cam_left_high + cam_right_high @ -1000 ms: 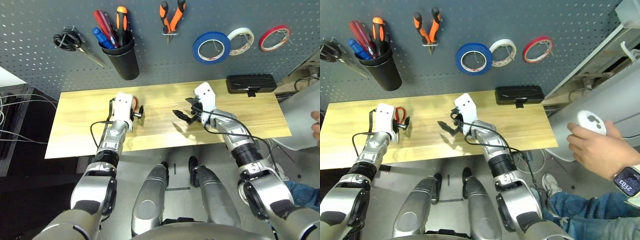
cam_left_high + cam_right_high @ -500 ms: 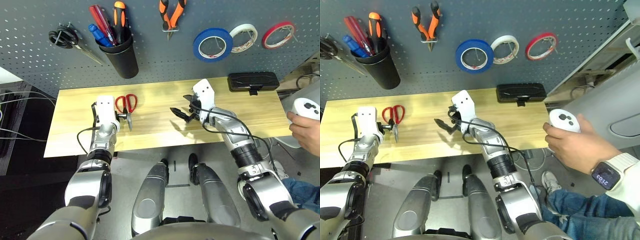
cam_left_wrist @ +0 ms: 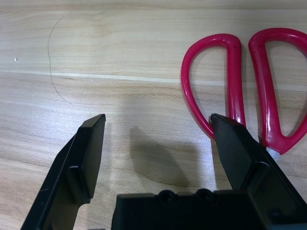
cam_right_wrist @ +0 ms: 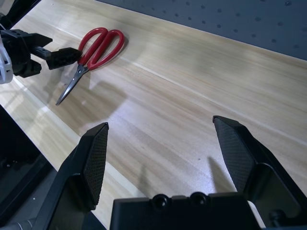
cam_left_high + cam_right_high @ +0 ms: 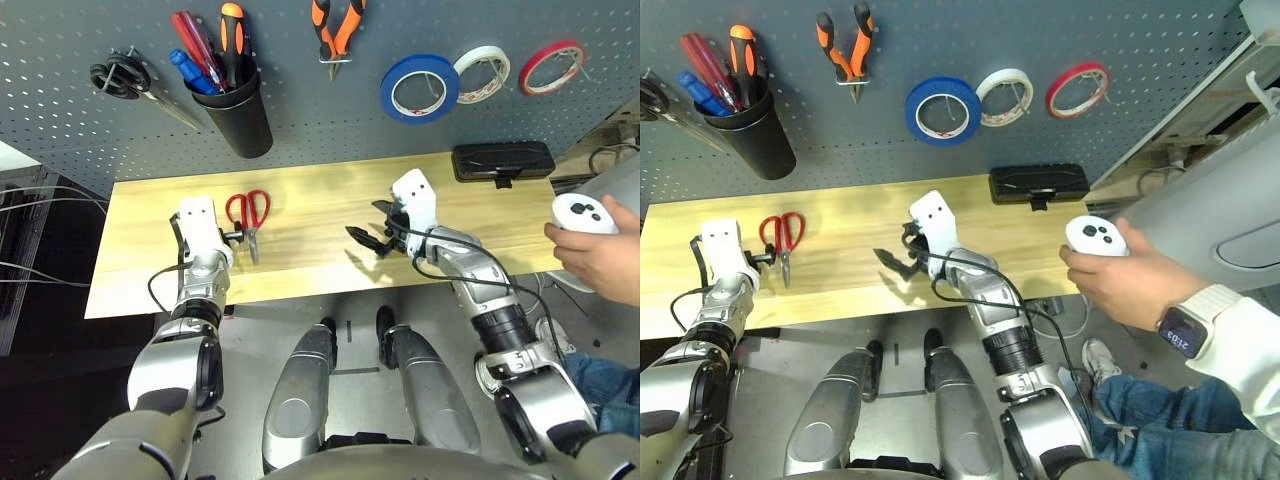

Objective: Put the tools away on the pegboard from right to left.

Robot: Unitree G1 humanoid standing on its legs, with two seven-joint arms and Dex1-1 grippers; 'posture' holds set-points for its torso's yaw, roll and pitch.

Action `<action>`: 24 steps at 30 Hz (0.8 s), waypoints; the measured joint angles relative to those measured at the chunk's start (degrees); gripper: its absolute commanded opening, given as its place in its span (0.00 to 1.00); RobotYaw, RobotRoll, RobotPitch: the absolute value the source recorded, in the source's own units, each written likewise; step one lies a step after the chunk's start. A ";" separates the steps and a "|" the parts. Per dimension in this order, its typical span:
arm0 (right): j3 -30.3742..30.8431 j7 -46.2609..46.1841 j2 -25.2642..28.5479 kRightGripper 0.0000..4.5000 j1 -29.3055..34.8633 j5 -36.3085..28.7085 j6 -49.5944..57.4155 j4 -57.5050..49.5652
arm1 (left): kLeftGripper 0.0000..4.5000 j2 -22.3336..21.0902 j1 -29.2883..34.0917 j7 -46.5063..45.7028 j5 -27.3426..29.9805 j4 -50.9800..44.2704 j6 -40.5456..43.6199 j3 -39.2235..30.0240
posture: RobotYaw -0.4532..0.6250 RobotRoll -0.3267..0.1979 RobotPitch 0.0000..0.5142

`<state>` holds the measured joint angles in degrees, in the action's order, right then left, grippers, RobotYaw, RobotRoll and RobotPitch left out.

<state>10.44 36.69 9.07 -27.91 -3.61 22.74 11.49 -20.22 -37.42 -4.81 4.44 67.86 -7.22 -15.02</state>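
The red-handled scissors point(image 5: 247, 212) lie flat on the wooden table point(image 5: 320, 200), blades towards me. My left gripper point(image 5: 234, 238) is open just left of them, one fingertip point(image 3: 225, 139) against a handle loop point(image 3: 233, 81). My right gripper point(image 5: 366, 226) hovers open over the table's middle, holding nothing. On the pegboard point(image 5: 300, 120) hang the wide blue tape roll point(image 5: 420, 88) and the orange-and-black pliers point(image 5: 335, 25). The blue-handled screwdriver point(image 5: 186, 68) stands in the black cup point(image 5: 240, 115).
Black-handled scissors point(image 5: 130, 82) hang at the pegboard's left, and white point(image 5: 478, 75) and thin red point(image 5: 549, 67) tape rolls at its right. A black case point(image 5: 502, 162) lies at the table's back right. A person's hand point(image 5: 600, 250) holds a white controller beyond the table's right end.
My left gripper has drawn back to the left, uncovering the red scissors on the table. The person's hand with the controller has come in from the right. My right gripper has barely moved.
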 measured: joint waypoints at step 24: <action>-0.19 1.61 -1.83 1.00 -3.16 -2.59 -2.83 0.87 | 0.01 2.20 -2.16 10.16 1.85 -2.09 13.27 0.00 | 0.48 0.62 0.69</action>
<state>10.25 38.30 7.24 -31.08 -6.20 19.91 12.35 -18.02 -39.59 5.35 6.28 65.77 6.05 -15.01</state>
